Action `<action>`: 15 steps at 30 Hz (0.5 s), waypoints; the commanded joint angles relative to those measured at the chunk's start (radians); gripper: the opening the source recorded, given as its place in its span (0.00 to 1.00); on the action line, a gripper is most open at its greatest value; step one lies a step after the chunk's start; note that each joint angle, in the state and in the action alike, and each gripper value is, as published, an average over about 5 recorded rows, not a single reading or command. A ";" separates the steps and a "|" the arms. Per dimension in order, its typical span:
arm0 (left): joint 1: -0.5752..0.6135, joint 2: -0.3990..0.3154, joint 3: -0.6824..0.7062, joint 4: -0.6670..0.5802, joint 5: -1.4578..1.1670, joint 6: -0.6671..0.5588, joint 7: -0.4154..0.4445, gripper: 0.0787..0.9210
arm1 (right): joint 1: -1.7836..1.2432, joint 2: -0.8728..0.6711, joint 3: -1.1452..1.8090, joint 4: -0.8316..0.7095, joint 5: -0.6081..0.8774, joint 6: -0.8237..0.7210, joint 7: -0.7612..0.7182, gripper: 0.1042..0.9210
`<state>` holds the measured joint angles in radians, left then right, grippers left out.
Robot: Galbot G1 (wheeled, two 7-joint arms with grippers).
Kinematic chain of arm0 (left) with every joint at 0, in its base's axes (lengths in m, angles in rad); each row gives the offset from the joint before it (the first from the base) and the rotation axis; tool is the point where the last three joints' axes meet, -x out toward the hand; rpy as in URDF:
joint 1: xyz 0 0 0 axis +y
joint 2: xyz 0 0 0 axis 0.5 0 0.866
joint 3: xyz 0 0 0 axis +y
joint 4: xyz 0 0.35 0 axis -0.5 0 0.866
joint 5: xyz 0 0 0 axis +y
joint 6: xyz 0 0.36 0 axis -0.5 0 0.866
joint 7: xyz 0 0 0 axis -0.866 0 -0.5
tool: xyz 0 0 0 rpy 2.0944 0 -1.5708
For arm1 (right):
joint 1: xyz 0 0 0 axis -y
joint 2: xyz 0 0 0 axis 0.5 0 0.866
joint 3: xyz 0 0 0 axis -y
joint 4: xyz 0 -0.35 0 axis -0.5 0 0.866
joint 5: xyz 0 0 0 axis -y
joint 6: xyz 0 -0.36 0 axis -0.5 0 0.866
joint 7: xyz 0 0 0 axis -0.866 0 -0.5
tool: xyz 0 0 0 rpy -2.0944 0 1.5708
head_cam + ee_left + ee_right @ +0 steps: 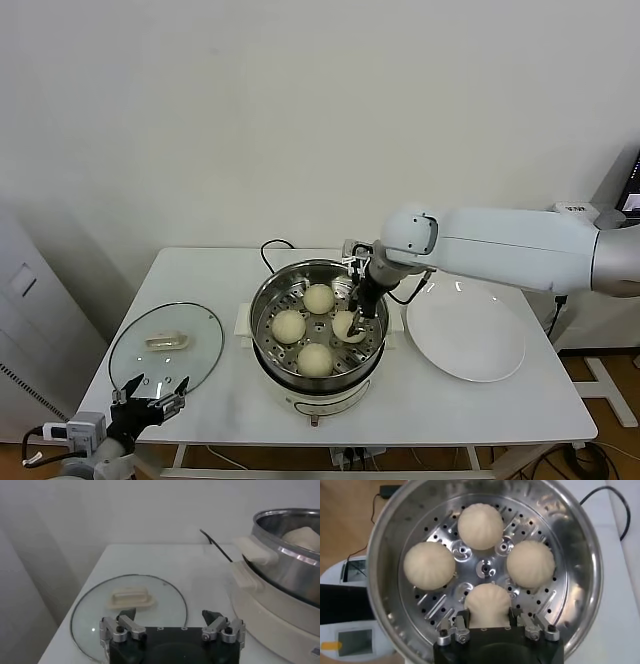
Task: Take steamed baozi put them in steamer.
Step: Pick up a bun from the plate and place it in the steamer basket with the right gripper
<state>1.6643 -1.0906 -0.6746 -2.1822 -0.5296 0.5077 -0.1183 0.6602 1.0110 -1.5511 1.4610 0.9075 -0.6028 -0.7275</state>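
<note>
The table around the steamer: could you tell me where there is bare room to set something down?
Bare tabletop lies behind the glass lid, and a strip runs in front of the white plate, which is itself bare. The steamer is crowded: four baozi fill its tray, with the right tool at one.

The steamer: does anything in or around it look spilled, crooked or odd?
Nothing stands out. Four baozi sit evenly on the tray of the steamer, the right gripper around one. The lid lies flat, the plate bare.
</note>
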 commanded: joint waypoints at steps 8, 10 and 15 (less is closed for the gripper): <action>0.000 0.001 -0.004 0.000 0.000 0.000 0.000 0.88 | -0.008 -0.055 0.105 -0.007 0.011 -0.001 -0.032 0.77; 0.000 0.003 -0.006 0.000 -0.001 0.000 0.000 0.88 | -0.001 -0.093 0.153 -0.007 0.022 0.004 -0.052 0.84; -0.001 0.002 -0.014 0.000 -0.002 0.000 -0.001 0.88 | -0.041 -0.232 0.319 -0.012 0.044 0.027 -0.065 0.88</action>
<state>1.6639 -1.0883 -0.6859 -2.1814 -0.5311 0.5075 -0.1184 0.6487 0.9301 -1.4273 1.4523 0.9282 -0.5924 -0.7617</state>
